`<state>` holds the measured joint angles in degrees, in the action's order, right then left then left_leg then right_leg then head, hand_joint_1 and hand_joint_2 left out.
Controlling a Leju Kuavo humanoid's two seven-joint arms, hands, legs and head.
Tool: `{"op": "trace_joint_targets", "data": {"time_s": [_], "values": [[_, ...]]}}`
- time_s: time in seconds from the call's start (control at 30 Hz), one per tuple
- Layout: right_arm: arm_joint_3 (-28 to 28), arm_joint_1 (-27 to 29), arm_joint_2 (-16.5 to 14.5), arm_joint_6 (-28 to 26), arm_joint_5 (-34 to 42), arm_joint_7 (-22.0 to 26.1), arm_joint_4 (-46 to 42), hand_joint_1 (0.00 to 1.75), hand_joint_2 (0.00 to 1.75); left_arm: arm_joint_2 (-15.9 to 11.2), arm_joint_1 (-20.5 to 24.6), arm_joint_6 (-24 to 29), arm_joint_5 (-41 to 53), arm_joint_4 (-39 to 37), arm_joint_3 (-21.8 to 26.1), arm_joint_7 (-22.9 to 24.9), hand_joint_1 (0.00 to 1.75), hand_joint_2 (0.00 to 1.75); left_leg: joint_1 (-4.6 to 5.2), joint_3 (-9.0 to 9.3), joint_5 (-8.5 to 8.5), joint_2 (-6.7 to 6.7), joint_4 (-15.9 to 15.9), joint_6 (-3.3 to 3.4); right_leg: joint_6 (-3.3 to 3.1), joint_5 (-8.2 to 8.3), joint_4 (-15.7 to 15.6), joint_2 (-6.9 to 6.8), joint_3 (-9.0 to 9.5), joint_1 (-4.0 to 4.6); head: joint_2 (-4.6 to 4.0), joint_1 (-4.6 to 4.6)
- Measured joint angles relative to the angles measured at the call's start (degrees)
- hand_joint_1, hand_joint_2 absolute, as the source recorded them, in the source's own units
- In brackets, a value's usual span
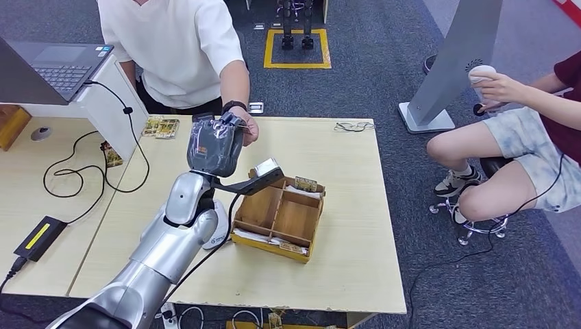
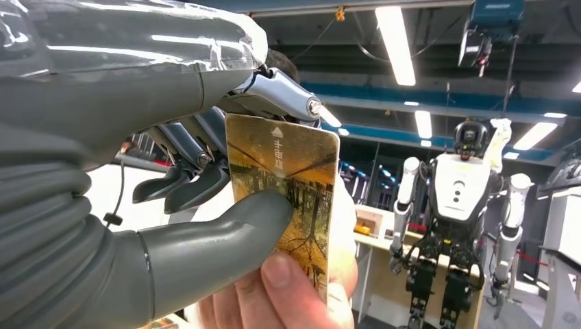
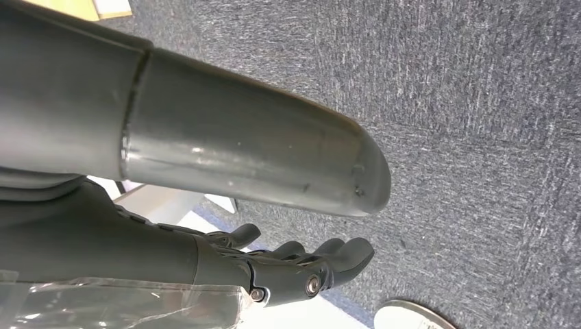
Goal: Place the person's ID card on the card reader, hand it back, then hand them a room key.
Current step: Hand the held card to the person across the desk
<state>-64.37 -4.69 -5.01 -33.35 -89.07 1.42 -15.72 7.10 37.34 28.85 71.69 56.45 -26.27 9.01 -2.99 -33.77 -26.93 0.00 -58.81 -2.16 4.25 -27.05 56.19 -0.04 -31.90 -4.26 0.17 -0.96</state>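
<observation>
Pinching room key [image 2: 291, 199] between left hand [image 2: 205, 205] thumb and fingers [image 2: 274, 92].

Camera positions: one high overview, two close wrist views.
Head view looks forward and down on the wooden table [image 1: 342, 260]; left wrist view sits close behind the left hand [image 2: 205, 171] near that table's far edge; right wrist view faces carpet [image 3: 479, 103].

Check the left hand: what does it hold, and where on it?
The left hand pinches a yellow card near its lower middle; the person's hand grips the bottom edge too.
</observation>
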Motion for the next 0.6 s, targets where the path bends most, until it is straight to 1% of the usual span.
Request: {"op": "trace_joint_targets", "data": {"time_s": [0.03, 0.13, 0.17, 0.43, 0.6], "values": [[0.0, 0.0, 0.0, 0.0, 0.0, 0.0, 0.0, 0.00, 0.00, 0.1, 0.0, 0.0, 0.0, -0.2, 0.0, 0.0, 1.45, 1.75, 0.00, 0.00, 0.00, 0.00, 0.0, 0.00, 0.00, 0.00, 0.0, 0.00, -0.01, 0.00, 0.00, 0.00], [0.0, 0.0, 0.0, 0.0, 0.0, 0.0, 0.0, 0.00, 0.00, 0.1, 0.0, -0.4, -0.1, -0.8, 0.1, 0.0, 0.14, 1.75, 0.00, -0.01, 0.00, 0.00, 0.0, 0.00, 0.00, 0.00, 0.0, 0.00, -0.03, 0.00, 0.00, 0.00], [0.0, 0.0, 0.0, 0.0, 0.1, -0.1, 0.0, 0.00, 0.00, 0.2, 0.0, -0.6, -0.2, -0.9, 0.2, 0.0, 0.00, 1.75, 0.00, -0.02, 0.00, 0.00, 0.0, 0.00, 0.00, 0.00, 0.0, 0.00, -0.03, 0.00, 0.00, -0.01], [0.2, 0.0, 0.0, 0.0, 0.4, -0.2, 0.0, 0.00, 0.00, 0.5, -0.6, -0.6, -1.1, -1.2, 0.3, -0.2, 0.00, 1.75, 0.00, -0.04, 0.00, 0.00, 0.0, 0.00, 0.00, 0.00, 0.0, 0.00, -0.02, 0.00, 0.00, 0.00], [0.3, 0.1, 0.0, 0.0, 1.1, -0.2, 0.0, 0.00, 0.00, 0.3, -2.1, 0.6, -2.7, 0.6, 0.7, -1.6, 0.00, 1.75, 0.00, -0.04, 0.00, 0.00, 0.0, 0.00, 0.00, 0.00, 0.0, -0.01, -0.03, 0.00, 0.00, 0.00]]}}
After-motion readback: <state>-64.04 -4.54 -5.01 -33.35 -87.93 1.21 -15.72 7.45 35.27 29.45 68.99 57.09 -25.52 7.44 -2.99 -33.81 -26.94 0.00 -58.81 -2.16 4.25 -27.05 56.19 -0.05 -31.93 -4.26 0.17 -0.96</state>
